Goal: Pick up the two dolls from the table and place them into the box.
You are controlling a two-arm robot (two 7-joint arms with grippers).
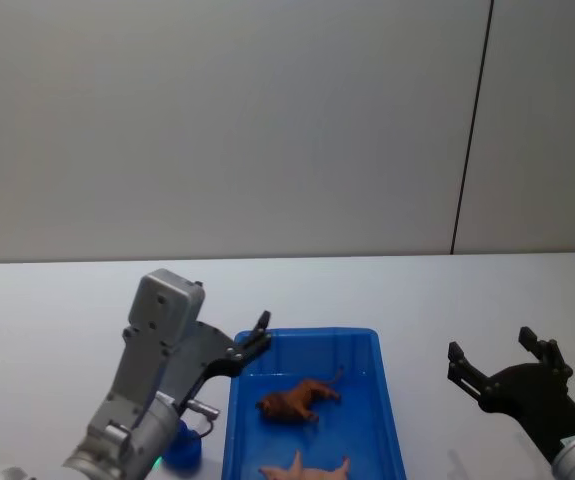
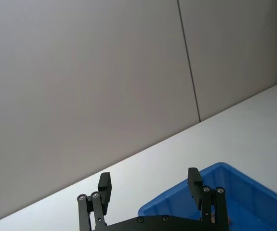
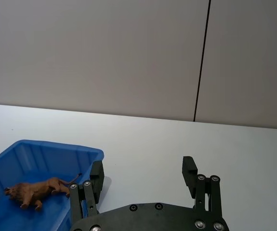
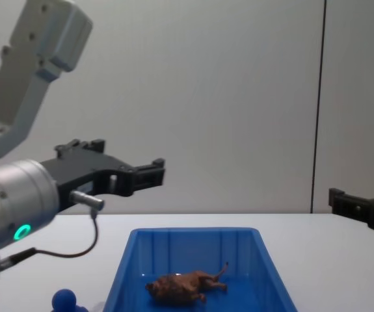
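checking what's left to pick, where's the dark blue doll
In the chest view the dark blue doll sits on the white table, just outside the left wall of the blue bin, towards the robot.

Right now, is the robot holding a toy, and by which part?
Nothing: left gripper over the box's left edge and right gripper beside it are open, empty.

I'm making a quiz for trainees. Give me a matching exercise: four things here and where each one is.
1 lion
2 blue figure
3 left gripper
4 right gripper

a on the table, left of the bin
b above the table, right of the bin
c lying inside the bin
d over the bin's far left corner

Pairs: 1-c, 2-a, 3-d, 4-b
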